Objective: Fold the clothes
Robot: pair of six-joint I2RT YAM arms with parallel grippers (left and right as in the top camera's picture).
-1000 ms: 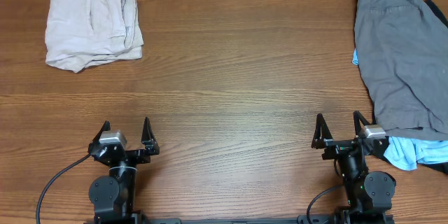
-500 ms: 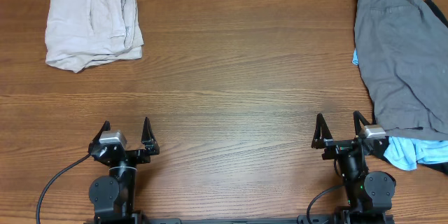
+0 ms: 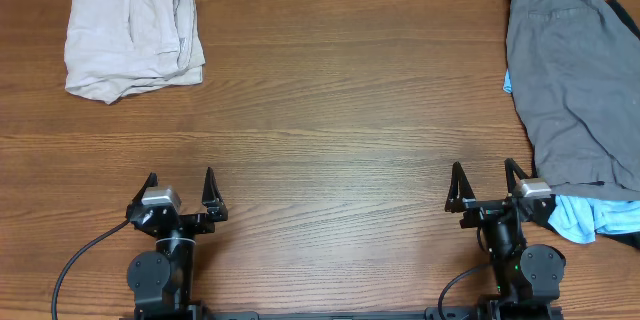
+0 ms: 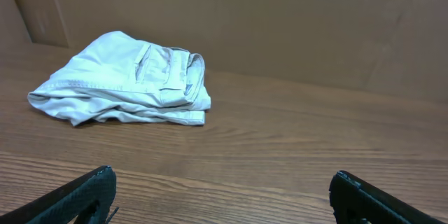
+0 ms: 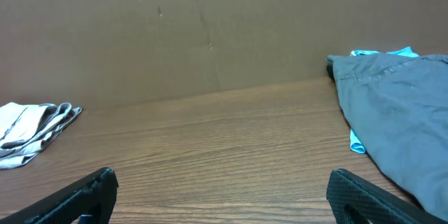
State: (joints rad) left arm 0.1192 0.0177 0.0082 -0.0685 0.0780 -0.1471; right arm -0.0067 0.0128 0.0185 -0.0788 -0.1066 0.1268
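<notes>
**Both arms sit at the near edge, jaws wide, clothes off at the far corners**

From overhead, the wooden table carries two lots of clothing, well apart. The beige shorts lie folded in a compact bundle at the far left corner. A large dark grey garment is spread loosely down the right edge. A light blue garment lies under it, showing at its far end and again in a crumpled fold at its near end.

The left gripper sits low at the near edge with its fingers spread apart and gripping nothing. A dark cable curves away from its base to the left. A long stretch of tabletop lies between it and the shorts. The right gripper is also at the near edge, jaws wide and empty. The grey garment's near hem lies just beside its right finger, and I cannot tell whether they touch.

In the left wrist view, the two black fingertips sit at the bottom corners, far apart. The shorts lie ahead to the far left, waistband and pocket flap facing up, in front of a brown board wall.

In the right wrist view, the fingertips are again spread wide. The grey garment fills the right side with a strip of light blue at its left edge. The beige bundle is just visible at the far left.
</notes>
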